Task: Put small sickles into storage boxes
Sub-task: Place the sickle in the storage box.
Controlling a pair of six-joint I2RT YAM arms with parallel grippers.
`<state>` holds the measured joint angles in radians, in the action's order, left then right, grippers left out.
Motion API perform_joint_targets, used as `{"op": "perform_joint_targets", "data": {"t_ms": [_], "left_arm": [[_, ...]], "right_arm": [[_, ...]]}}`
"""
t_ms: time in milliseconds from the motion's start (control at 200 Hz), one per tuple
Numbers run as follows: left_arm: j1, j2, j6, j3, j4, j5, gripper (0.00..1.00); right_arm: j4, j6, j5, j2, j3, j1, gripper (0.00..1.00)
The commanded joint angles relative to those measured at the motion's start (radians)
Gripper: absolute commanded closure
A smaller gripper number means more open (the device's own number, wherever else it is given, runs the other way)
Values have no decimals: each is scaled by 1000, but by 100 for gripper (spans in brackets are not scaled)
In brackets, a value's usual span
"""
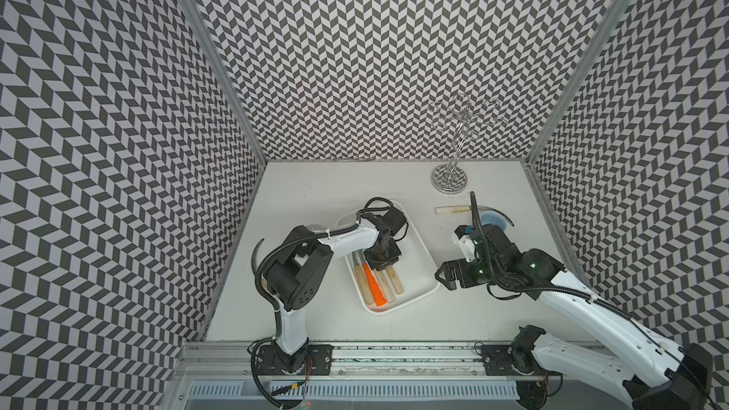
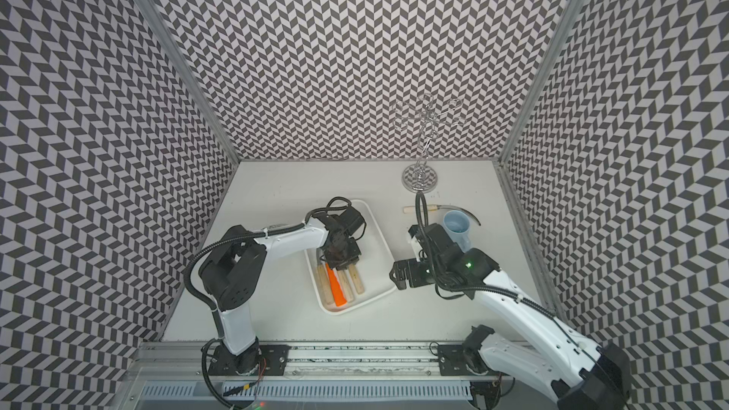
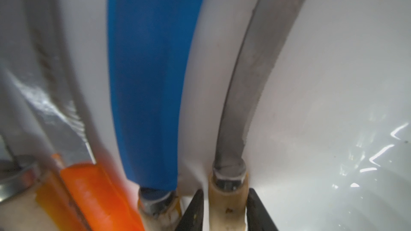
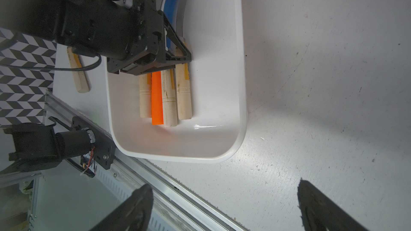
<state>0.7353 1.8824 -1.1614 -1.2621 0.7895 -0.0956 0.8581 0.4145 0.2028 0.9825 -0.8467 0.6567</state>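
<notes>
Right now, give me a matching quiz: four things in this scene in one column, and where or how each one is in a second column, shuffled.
Column one:
1. orange-handled sickle
2. light blue mug
3. right gripper
4. left gripper

Column two:
A. open, above a bare stretch of table
B. astride a pale wooden handle
C. lying in the white tray
D. beside a loose sickle, outside the tray

Pairs: 1-C, 2-D, 3-A, 4-B.

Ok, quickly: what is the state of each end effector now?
Left end effector: around a sickle handle in the tray; grip cannot be told.
Right end effector: open, holding nothing.
</notes>
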Motion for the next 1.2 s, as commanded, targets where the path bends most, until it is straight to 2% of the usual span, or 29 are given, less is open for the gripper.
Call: {"op": "perform_joint_targets", "data": {"t_ms": [0, 391, 591, 796, 986, 1192], "left_arm": [[13, -8, -2, -48, 47, 47, 66], [43, -96, -42, -50, 110, 95, 67], [77, -188, -73, -86, 165, 154, 67], [63, -318, -80, -73, 237, 236, 64], [-19, -480, -61, 30, 329, 331, 60], [-239, -757, 12, 233, 317, 299, 53]], "right_arm": [[-45, -1, -2, -22, 17, -8, 0], [-53, 0, 9, -22, 22, -14, 0], [-60, 1, 16, -21, 27, -15, 0], [-62, 2, 32, -16, 34, -14, 0], [-49, -14, 41, -14, 22, -13, 0], [-51, -24, 46, -7, 18, -15, 0]]}}
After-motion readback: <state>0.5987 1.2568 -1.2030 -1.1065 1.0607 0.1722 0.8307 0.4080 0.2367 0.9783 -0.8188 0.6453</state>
